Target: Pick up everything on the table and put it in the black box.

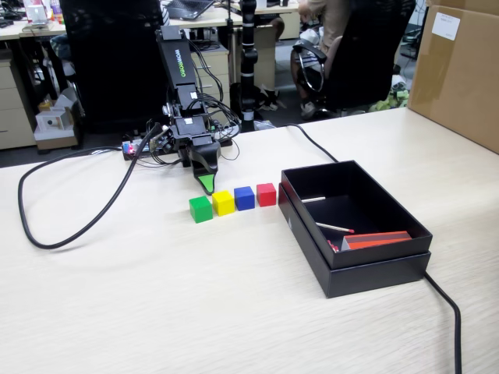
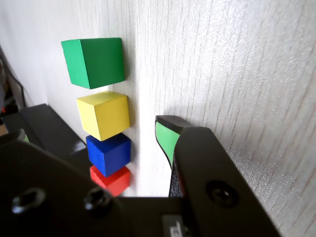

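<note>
Cubes: we see the green cube (image 1: 200, 209), yellow cube (image 1: 224, 202), blue cube (image 1: 244, 198) and red cube (image 1: 266, 194) in a close row on the surface (image 1: 156, 312).
Black box (image 1: 374, 269): we find it just right of the red cube in the fixed view.
Hand (image 1: 206, 183): it hangs just behind the row, holding nothing; we cannot tell whether it is open, since only one green-padded tip shows.

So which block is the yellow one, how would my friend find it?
Find the black box on the table. In the fixed view, four cubes line up to its left. The yellow cube is second from the far end, between the green cube and the blue cube.
</note>
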Tool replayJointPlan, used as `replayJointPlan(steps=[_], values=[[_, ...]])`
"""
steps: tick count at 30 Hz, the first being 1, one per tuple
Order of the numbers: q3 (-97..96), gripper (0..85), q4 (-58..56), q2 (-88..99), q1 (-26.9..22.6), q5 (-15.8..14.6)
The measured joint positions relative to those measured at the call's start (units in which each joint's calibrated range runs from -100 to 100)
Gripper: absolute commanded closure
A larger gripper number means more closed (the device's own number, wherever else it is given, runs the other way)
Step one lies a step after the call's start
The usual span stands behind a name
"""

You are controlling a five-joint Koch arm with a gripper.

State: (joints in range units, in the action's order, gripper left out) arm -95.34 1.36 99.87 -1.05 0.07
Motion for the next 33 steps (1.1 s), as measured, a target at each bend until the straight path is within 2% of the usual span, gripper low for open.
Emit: replayJointPlan(steps=[33], values=[[0.3, 37.0, -0.1, 0.0, 0.0, 0.0]])
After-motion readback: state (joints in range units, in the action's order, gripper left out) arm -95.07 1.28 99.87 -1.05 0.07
